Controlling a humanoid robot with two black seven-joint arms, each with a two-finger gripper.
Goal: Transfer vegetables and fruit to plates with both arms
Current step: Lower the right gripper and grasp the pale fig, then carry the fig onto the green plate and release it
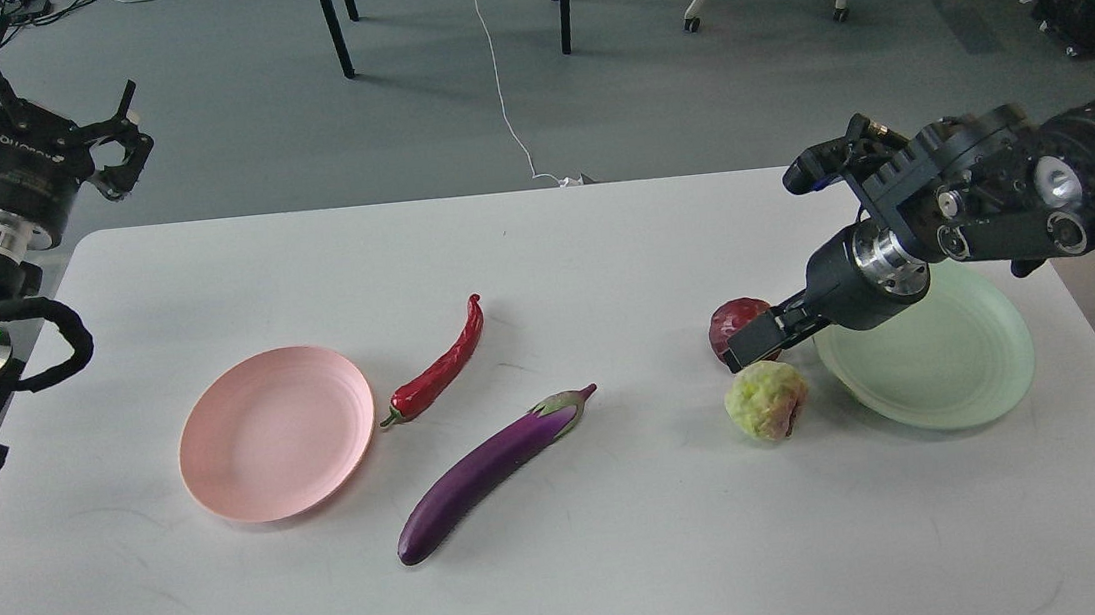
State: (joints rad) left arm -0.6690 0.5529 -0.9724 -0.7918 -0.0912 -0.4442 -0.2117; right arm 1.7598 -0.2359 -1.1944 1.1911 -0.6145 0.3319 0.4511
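Pink plate [276,434] and mint plate [955,369] are bare; right gripper [761,335], grip unclear, is above the pomegranate [735,322]; left gripper [105,149] hangs splayed, holding nothing.

White table [632,561]. Pink plate [276,434] at 9 o'clock, bare. Red chili [440,368] just beside its rim; eggplant [493,468] at 6 o'clock, diagonal. Green plate [944,360] at 3 o'clock. Right gripper [751,338] above pomegranate [736,321]; finger spread unreadable. Yellow-green fruit [765,400] just below. Left gripper [116,153] raised at 10 o'clock, fingers spread, holding nothing.
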